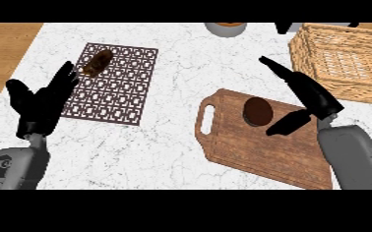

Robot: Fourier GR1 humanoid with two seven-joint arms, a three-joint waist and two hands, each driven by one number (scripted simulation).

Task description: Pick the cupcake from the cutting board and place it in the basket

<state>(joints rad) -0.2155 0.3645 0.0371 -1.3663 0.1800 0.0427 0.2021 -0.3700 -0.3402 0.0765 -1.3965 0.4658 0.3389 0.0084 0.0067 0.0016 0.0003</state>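
The cupcake (257,111) on the cutting board (247,147) looks light, soft and crushable; grasp its sides. Right hand (309,98) beside it, fingers open; left hand (40,103) rests open.

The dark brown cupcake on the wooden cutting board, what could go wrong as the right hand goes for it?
The open right hand sits beside the dark brown cupcake, thumb near its edge; closing off-centre could tip or push it across the wooden cutting board. The woven wicker basket stands close to the hand's far side, so the lift might clip its rim.
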